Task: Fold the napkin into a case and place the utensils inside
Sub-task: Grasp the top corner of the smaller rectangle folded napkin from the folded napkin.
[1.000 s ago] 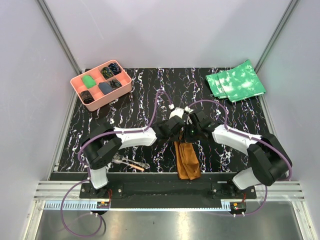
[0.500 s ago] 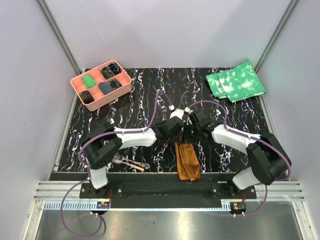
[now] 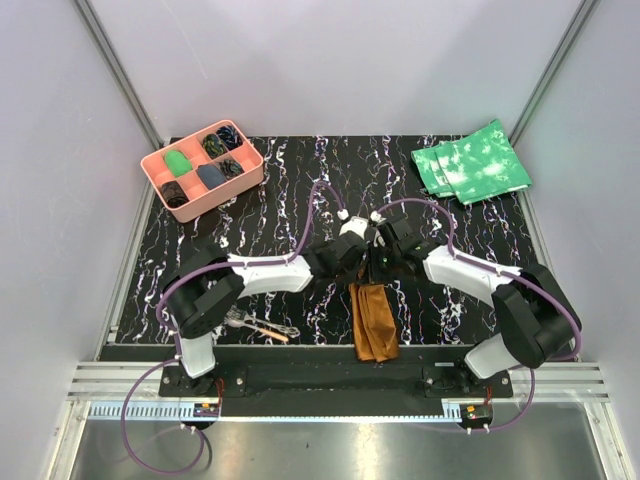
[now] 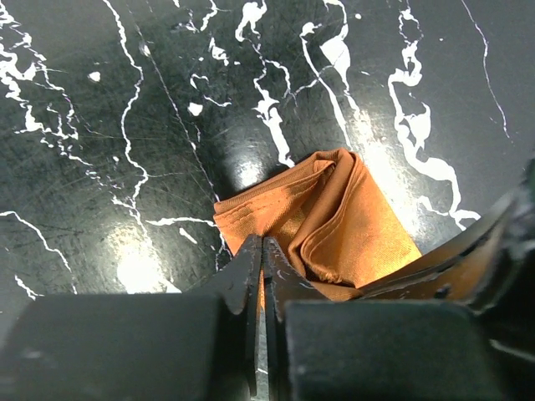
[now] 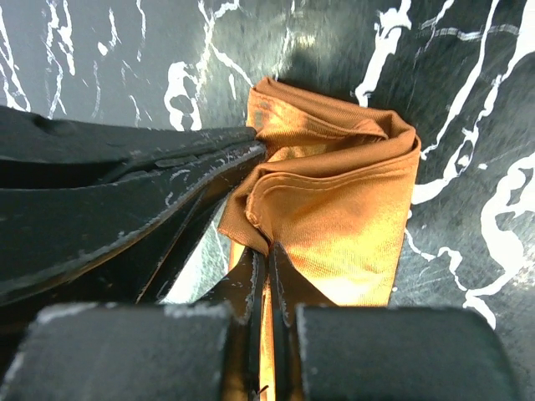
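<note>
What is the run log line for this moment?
stage: folding | left jaws: shut on napkin far end | right jaws: shut on same end | utensils: on table, outside napkin

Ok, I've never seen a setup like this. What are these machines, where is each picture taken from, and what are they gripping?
These are two robot arms bolted side by side. The wide picture looks down from above and behind them. The two close-ups come from a camera on each wrist. The left gripper and right gripper meet in the middle, each pinched shut on the far end of a folded rust-brown napkin. On the black marbled mat there are also two utensils near the left base, a pink tray at far left, and green cloths at far right.
</note>
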Robot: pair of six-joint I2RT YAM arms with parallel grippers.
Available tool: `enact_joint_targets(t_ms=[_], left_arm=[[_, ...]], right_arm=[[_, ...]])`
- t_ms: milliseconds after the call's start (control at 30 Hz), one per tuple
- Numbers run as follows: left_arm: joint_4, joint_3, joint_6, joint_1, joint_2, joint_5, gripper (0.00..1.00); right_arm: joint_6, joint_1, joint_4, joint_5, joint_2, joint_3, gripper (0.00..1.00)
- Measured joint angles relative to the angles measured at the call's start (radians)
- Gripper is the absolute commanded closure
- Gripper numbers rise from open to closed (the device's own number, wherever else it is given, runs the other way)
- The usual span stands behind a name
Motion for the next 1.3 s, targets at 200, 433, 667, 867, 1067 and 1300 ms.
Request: enact_joint_targets(t_ms=[200, 433, 667, 867, 1067, 1300], left_arm=[[0.004, 0.0, 0.0, 0.036, 0.0, 0.008, 1.0], [0.014, 0.0, 0.011, 0.105, 0.0, 0.022, 1.0], [0.055, -0.005, 0.011, 0.112, -0.01, 0.053, 1.0], [0.085, -0.049, 0.011, 0.111, -0.066, 0.07, 1.0], [0.101, -0.056, 0.009, 0.111, -0.075, 0.085, 1.0], [0.106, -0.06, 0.005, 0.109, -0.075, 0.089, 1.0]], right_arm=[[-0.003, -0.013, -0.02, 0.0, 0.044, 0.067, 1.0], [-0.022, -0.015, -0.051, -0.003, 0.144, 0.157, 1.0], [-0.028, -0.016, -0.063, -0.03, 0.238, 0.209, 1.0], [-0.026, -0.016, -0.074, -0.041, 0.282, 0.234, 1.0], [-0.011, -0.019, -0.087, -0.046, 0.292, 0.259, 1.0], [0.015, -0.04, -0.101, -0.053, 0.321, 0.296, 1.0]])
